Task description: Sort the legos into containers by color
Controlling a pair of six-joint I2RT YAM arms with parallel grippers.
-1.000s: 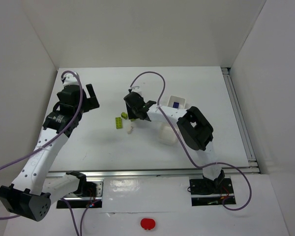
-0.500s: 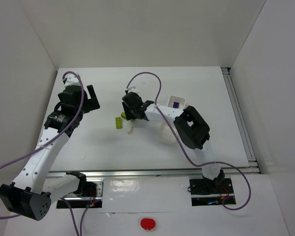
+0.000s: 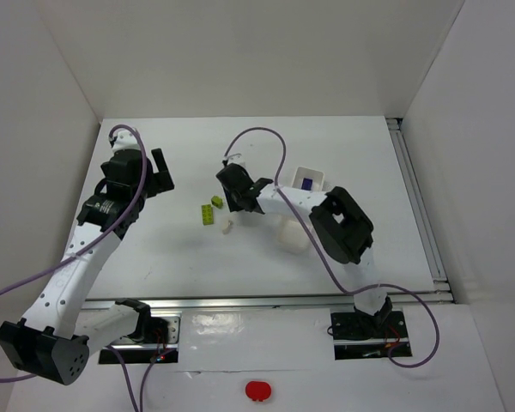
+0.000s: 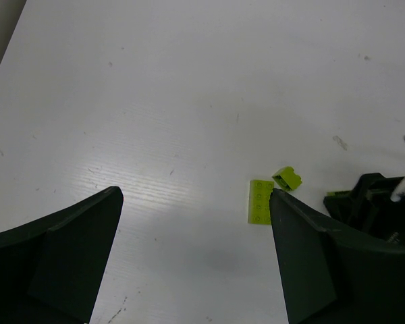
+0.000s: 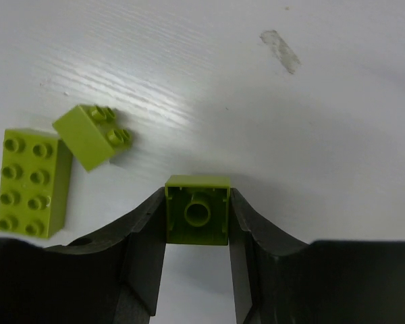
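Shifted slightly rightward, the right tool [image 5: 197, 201] is clamped on 1 small lime-green plastic brick [image 5: 197, 219] over the white desk [image 5: 277, 121]; the left tool [image 4: 194, 199] is held apart. Pinched only at the tips, the brick could be jolted loose.

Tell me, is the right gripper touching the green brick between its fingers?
Touching. The right wrist view shows the right gripper with its fingers flush against both sides of the green brick, no gap.
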